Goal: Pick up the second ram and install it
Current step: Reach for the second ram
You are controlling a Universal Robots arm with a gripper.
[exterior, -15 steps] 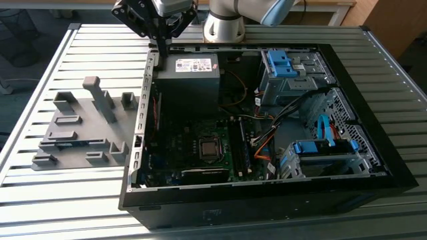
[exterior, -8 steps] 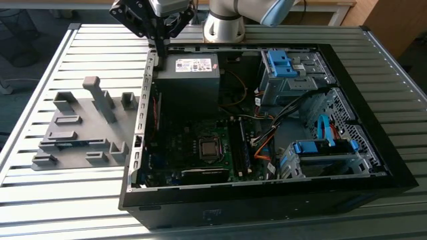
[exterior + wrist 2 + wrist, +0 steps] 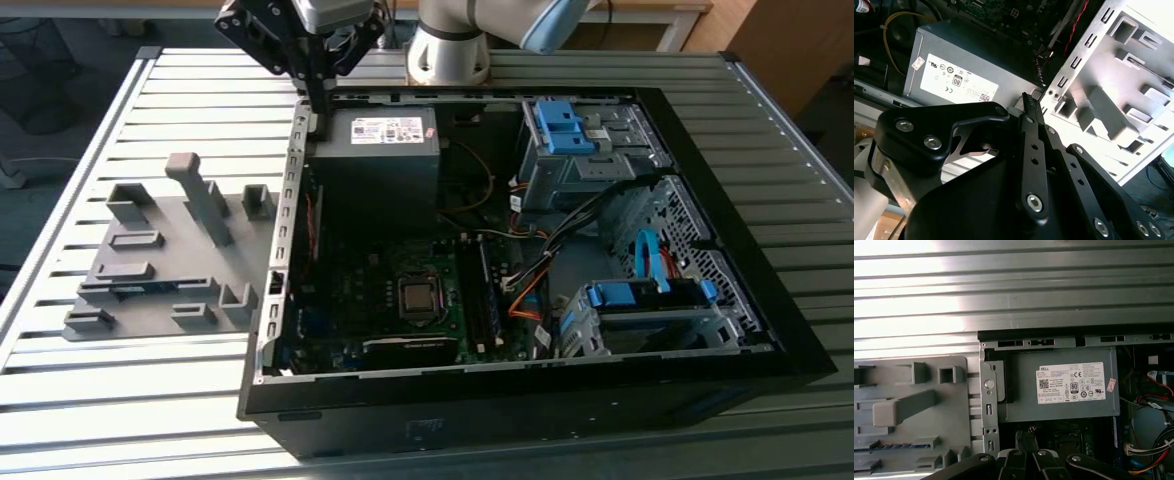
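While the arm hangs over the far corner of the open computer case (image 3: 534, 410), the gripper (image 3: 324, 100) is pinched shut, with nothing between its black fingers (image 3: 1030, 130). In the exterior view it sits right above the case's side wall, just beside the grey power supply (image 3: 376, 150) with its white label. In both wrist views the closed tips (image 3: 1025, 434) point down near that same box (image 3: 1064, 390), close to the perforated metal edge of the case.

And the second ram (image 3: 138, 288)? It lies well apart from the gripper, out on the grey holder (image 3: 160, 260) that rests on the slatted table (image 3: 134, 390), on the exterior view's left of the case. It shows as a thin blue-green strip lying flat in one of the holder's long slots. In the first wrist view, the same strip (image 3: 891, 445) sits low in its groove, with a row of dark chips just visible along it, near the holder's tall slanted peg (image 3: 904, 407).

Inside the case, the motherboard's processor socket (image 3: 420, 297) lies bare in the middle. Blue-latched drive cages (image 3: 647, 295) stand toward the exterior view's right, with orange and blue cables running between them.
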